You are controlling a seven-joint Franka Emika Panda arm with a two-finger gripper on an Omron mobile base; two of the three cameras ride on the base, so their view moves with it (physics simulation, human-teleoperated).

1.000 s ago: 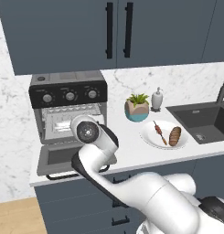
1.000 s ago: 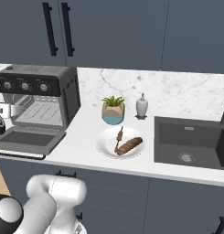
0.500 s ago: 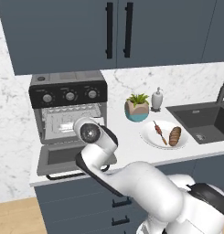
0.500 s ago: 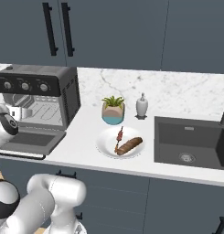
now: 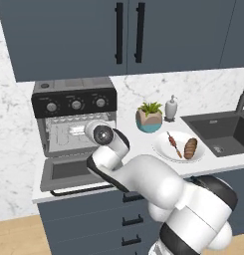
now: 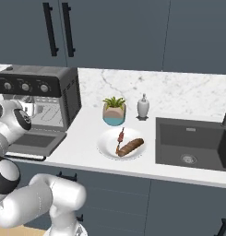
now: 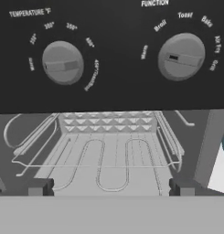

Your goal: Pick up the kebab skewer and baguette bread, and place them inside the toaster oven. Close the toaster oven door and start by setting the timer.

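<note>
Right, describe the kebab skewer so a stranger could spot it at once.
Find the dark sink set in the white counter; just left of it sits a round white plate in front of a small potted plant. The kebab skewer lies on that plate beside the baguette bread: a thin stick with small reddish chunks, far slimmer than the golden-brown loaf.

One toaster oven [image 5: 76, 129] with three knobs [image 5: 76, 104], one plate [image 6: 107, 144], one kebab skewer [image 6: 120, 139], one baguette bread [image 6: 131, 146], one potted plant [image 6: 114, 111], one soap dispenser [image 6: 142, 107].

Dark cabinets [image 5: 143, 35], marble backsplash [image 6: 188, 94]
</note>
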